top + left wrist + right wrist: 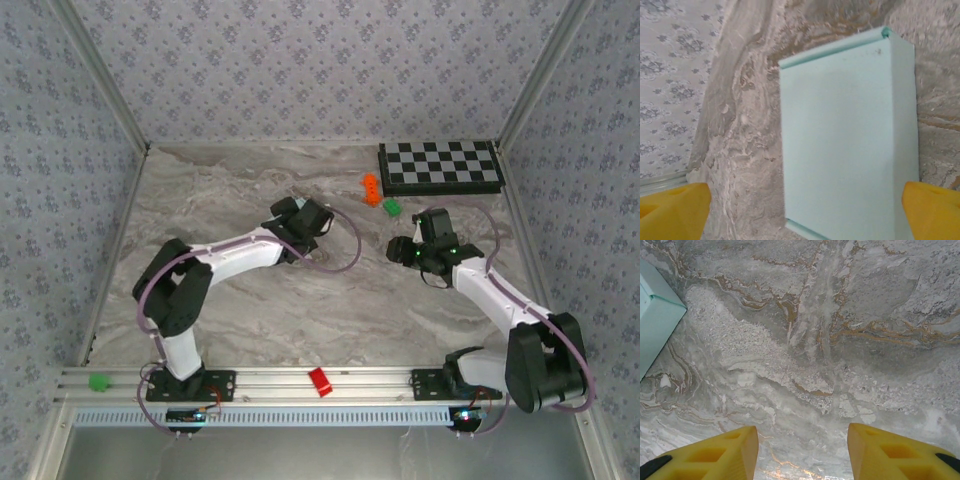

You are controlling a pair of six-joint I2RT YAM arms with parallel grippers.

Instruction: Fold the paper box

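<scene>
The paper box (pixel 847 140) is a pale aqua closed rectangular box lying flat on the marble table, with a rolled edge at its far end. My left gripper (pixel 805 215) hangs over its near end with the jaws wide open. One yellow fingertip (pixel 675 210) stands well off the box's left side, the other (pixel 935 210) is at its right edge. In the top view the left gripper (pixel 300 220) is at mid-table. A corner of the box (pixel 655 315) shows at the left edge of the right wrist view. My right gripper (pixel 802 450) is open over bare marble to the right (pixel 415 245).
A black-and-white checkered board (pixel 440 167) lies at the back right. An orange piece (pixel 371 188) and a green piece (pixel 393 208) sit in front of it. On the near rail lie a red piece (pixel 320 381) and a green piece (pixel 98 381). Patterned walls enclose the table.
</scene>
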